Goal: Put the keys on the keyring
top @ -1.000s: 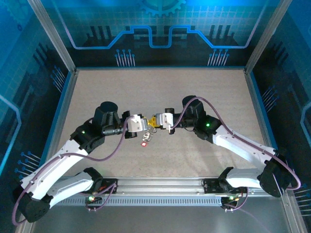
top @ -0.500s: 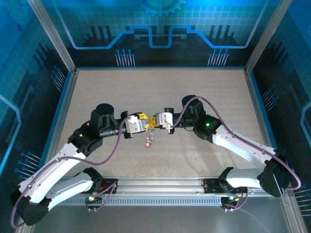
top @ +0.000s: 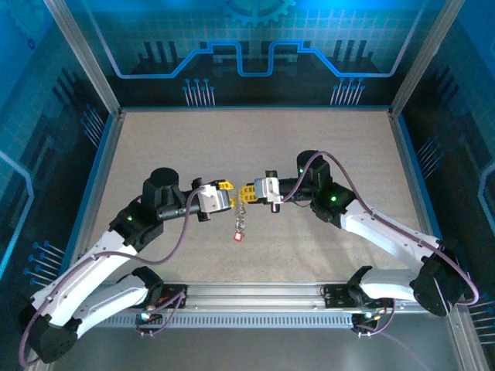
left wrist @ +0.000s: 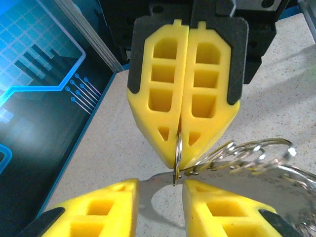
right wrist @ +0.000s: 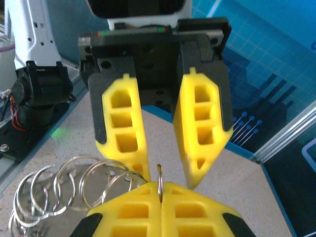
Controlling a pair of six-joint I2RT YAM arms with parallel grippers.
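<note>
Where the chain hangs lowest, nearest the arm bases, a red-headed key [top: 238, 236] dangles from the bottom of the keyring [top: 241, 218]. Whether it touches the table [top: 155, 147] I cannot tell, and any other keys are too small to make out.

Higher up, the keyring reads as a string of thin silvery split rings, linked one to the next and draped down from the right gripper. The right gripper [right wrist: 160, 192] has its yellow pads pressed together on the edge of one ring, which stands upright out of the pinch. The left gripper [left wrist: 160, 195] meets it tip to tip, fingers spread to either side of that same ring and apparently not touching it.

Each ring is probably light, stiff and slick, while the chain as a whole is floppy and likely to swing. The steadiest hold for the left gripper looks to be the upright ring just beside the right's pinch, not the hanging part.

Beyond the grippers, the speckled table runs to the blue-lit back wall [top: 247, 46].
</note>
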